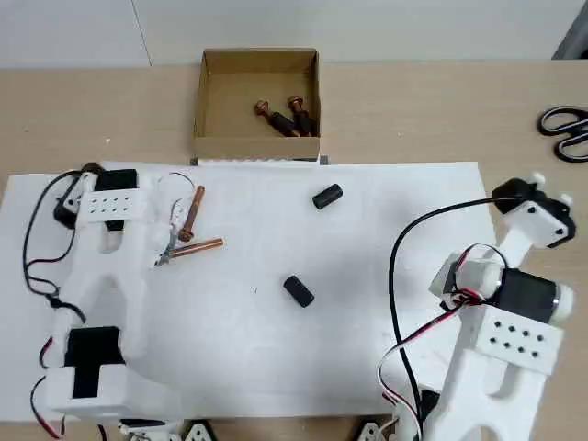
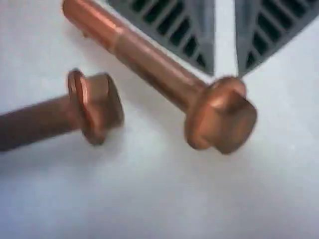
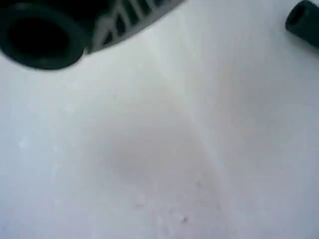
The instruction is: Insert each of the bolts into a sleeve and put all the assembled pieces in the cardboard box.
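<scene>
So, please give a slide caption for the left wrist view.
A copper bolt and a second bolt lie on the white sheet, left gripper open nearby.

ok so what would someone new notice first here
Two copper bolts lie loose on the white sheet, right by the left hand, and they shine against the paper. Beyond the sheet's far edge sits the cardboard box with two assembled pieces already inside. Two black sleeves lie apart near the middle of the sheet.
</scene>
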Robot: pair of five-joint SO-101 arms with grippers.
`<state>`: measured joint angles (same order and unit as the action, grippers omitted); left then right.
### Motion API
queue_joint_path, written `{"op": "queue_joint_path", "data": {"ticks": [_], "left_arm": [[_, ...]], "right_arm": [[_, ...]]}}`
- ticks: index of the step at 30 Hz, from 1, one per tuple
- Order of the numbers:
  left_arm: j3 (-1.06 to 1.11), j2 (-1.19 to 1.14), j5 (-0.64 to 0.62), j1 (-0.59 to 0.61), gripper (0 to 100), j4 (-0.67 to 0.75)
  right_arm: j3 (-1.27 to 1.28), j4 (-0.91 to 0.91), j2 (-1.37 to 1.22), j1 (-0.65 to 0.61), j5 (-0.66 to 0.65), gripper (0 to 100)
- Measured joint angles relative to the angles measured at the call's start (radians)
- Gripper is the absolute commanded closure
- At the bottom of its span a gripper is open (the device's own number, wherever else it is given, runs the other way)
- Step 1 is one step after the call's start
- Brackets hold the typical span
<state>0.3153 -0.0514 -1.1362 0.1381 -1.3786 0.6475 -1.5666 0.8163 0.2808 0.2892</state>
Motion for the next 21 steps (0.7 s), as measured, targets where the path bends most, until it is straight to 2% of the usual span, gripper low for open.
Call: {"op": "queue_joint_path", "data": {"ticks": [21], "left_arm": [[0.000,0.000,-0.002,-0.020,90,0.107]], "right_arm": [[0.005,0.000,0.000,0.000,-0.014,99.6]]}}
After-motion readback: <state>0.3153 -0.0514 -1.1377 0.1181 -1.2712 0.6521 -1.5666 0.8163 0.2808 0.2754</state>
